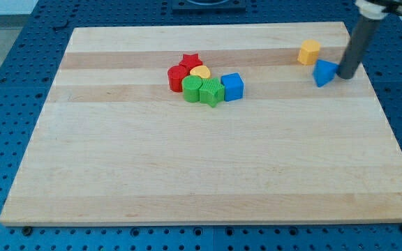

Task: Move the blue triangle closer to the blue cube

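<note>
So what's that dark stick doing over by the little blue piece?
That rod is my arm's end. My tip sits against the view's right side of the blue triangle, placed to push it leftward toward the blue cube. The cube sits far off, at the right end of a cluster of red, yellow and green blocks. A yellow block stands just beside the triangle.
</note>
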